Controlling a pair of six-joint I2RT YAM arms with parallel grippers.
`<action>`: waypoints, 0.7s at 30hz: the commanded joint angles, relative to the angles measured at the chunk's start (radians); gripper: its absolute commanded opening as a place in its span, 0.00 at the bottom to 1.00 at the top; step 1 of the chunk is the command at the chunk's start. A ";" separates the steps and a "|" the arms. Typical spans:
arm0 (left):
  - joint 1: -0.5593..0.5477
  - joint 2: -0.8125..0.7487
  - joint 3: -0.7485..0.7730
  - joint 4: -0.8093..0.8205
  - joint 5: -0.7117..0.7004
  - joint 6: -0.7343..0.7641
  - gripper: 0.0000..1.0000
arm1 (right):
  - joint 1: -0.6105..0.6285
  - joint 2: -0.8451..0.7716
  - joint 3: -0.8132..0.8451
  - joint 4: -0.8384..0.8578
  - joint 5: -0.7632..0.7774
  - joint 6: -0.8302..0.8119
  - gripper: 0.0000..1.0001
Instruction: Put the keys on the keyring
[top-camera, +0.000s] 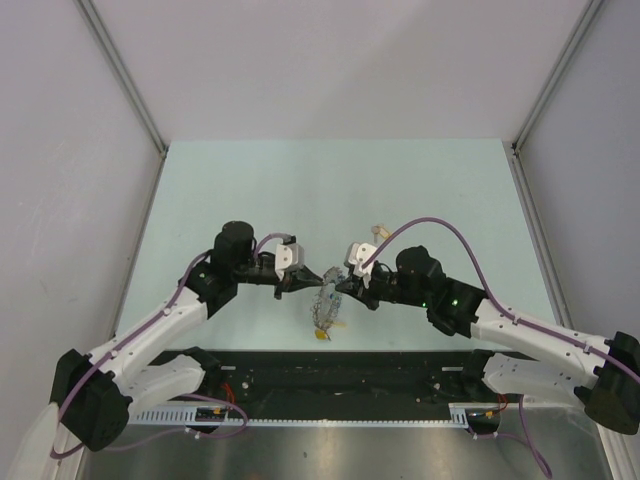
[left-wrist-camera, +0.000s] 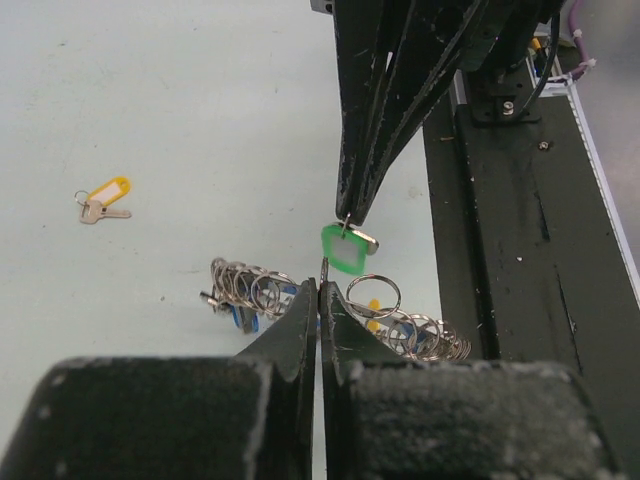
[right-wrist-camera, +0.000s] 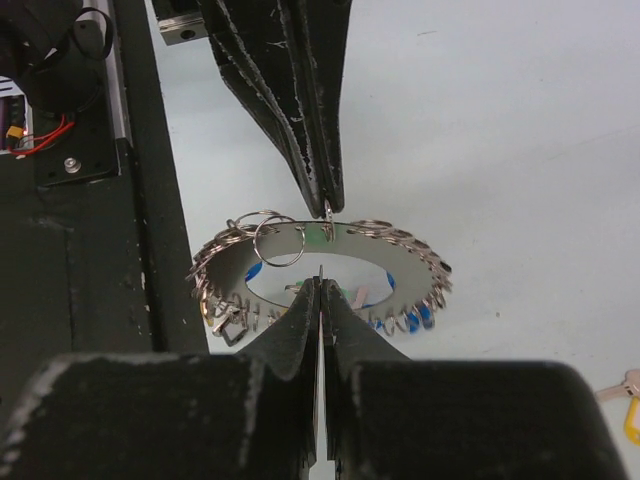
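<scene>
Obscured: in each wrist view the camera's own blurred black finger bodies fill the lower frame and cover the near part of the keyring (right-wrist-camera: 400, 262). In the top view the keys are too small to separate. The keyring hangs well clear of the pale table (left-wrist-camera: 150, 80). Item, keyring: a wreath of grey metal loops around a flat shiny disc, with blue and yellow heads showing low in the bundle. It sits between the two facing grippers, near the black rail (left-wrist-camera: 520, 250) at the table's near edge. Item, green key (left-wrist-camera: 329, 243): it hangs directly under the right gripper (left-wrist-camera: 350, 215), just above the keyring and just beyond the left gripper's tips; its blade is mostly hidden behind the tag. Item, yellow-orange key (left-wrist-camera: 110, 188): it lies flat on the table, well apart from the bundle and touched by neither gripper; it is cut off at the right wrist view's edge. Right gripper: fingers pressed together, pinching the green key's small ring. Left gripper (right-wrist-camera: 328, 203): fingers pressed together, nipping a small wire loop at the keyring's far rim; only a thin metal sliver shows between its tips in its own view.
</scene>
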 joint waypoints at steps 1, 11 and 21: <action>-0.007 0.009 0.007 0.073 0.071 0.022 0.00 | 0.006 -0.007 0.015 0.022 -0.047 -0.018 0.00; -0.023 0.029 0.014 0.061 0.071 0.030 0.00 | 0.000 0.015 0.015 0.025 -0.022 -0.009 0.00; -0.025 0.032 0.014 0.056 0.068 0.033 0.00 | -0.013 0.044 0.015 0.026 -0.017 0.000 0.00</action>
